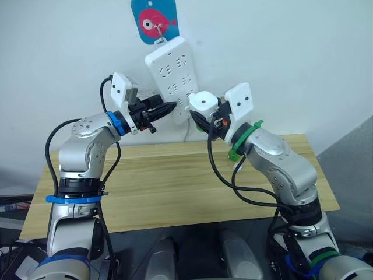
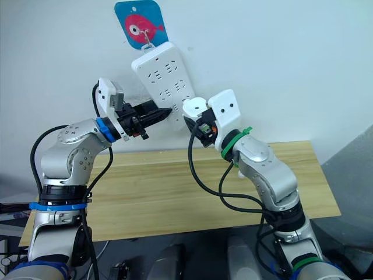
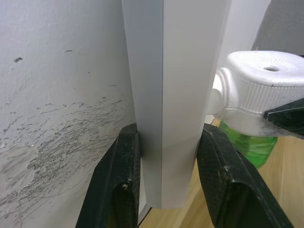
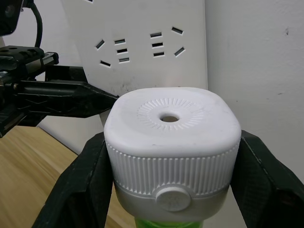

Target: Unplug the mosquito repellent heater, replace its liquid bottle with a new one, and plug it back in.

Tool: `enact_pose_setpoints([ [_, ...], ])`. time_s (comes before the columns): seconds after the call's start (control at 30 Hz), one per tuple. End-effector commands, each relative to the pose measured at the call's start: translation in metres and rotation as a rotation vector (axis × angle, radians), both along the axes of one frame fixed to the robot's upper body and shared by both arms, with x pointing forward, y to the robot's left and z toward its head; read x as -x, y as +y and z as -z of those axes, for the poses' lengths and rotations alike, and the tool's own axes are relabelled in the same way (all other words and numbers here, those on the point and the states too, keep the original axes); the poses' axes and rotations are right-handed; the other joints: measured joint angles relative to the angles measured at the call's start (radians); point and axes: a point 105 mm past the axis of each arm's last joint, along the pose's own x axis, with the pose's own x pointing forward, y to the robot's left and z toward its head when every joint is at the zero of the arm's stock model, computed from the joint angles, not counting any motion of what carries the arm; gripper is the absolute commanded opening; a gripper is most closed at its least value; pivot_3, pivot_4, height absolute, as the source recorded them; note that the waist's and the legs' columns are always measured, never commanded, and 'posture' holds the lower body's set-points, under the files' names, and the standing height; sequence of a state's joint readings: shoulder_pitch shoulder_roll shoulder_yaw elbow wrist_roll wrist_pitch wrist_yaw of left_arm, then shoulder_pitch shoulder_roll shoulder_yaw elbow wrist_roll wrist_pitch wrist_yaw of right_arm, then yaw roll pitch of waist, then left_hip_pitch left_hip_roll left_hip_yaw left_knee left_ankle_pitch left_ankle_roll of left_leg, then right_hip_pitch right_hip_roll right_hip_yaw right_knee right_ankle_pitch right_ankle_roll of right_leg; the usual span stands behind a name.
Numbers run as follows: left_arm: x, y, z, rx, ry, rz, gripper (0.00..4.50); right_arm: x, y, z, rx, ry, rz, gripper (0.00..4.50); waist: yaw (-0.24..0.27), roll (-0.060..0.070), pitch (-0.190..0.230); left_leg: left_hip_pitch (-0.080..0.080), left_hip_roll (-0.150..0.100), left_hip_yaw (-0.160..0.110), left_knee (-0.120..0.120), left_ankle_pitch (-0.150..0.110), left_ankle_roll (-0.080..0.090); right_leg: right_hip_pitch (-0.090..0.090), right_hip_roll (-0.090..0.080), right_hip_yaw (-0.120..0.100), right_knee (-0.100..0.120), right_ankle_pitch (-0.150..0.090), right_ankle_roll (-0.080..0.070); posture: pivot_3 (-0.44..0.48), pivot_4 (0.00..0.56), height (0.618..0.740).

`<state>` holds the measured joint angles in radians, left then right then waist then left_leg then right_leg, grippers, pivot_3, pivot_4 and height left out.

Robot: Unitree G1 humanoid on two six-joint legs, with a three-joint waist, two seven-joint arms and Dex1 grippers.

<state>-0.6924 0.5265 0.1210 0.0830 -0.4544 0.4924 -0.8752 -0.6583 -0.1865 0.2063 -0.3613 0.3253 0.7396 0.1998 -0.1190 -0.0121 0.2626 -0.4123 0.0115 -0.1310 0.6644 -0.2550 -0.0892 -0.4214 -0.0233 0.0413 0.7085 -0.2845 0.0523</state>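
Observation:
The mosquito repellent heater point(image 4: 171, 142) is a white rounded unit with a round hole in its top. A green liquid bottle point(image 3: 249, 148) hangs under it. My right gripper point(image 1: 205, 115) is shut on the heater's sides. It holds the heater right at the lower end of the white power strip point(image 1: 170, 76) on the wall. The heater's back is close against the strip's face, and its prongs are hidden. My left gripper point(image 3: 168, 183) is shut on the strip's lower end, one finger on the front face and one on the back.
The strip hangs tilted from a blue fish-print hook card point(image 1: 152, 20), and its cord point(image 1: 186, 133) drops behind a light wooden table point(image 1: 175, 181) that stands against the wall below both arms.

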Motion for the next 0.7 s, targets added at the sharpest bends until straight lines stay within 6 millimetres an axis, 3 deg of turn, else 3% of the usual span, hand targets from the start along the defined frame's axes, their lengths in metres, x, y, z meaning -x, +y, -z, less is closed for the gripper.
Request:
enact_pose_setpoints([
  [0.03, 0.007, -0.012, -0.004, -0.014, -0.024, 0.05, 1.33, 0.001, 0.01, -0.018, -0.026, -0.082, -0.029, 2.94, -0.001, 0.0, 0.0, 0.0, 0.0, 0.0, 0.0, 0.0, 0.0, 0.0, 0.0, 0.0, 0.0, 0.0, 0.0, -0.161, 0.185, 0.725],
  [0.7, 0.011, -0.014, -0.002, -0.013, -0.013, 0.067, 1.33, -0.018, 0.027, -0.017, -0.022, -0.04, -0.069, 2.94, -0.025, -0.003, -0.005, 0.008, 0.001, 0.001, -0.001, 0.003, 0.001, 0.002, 0.001, 0.002, 0.008, 0.001, -0.002, -0.159, 0.181, 0.725],
])
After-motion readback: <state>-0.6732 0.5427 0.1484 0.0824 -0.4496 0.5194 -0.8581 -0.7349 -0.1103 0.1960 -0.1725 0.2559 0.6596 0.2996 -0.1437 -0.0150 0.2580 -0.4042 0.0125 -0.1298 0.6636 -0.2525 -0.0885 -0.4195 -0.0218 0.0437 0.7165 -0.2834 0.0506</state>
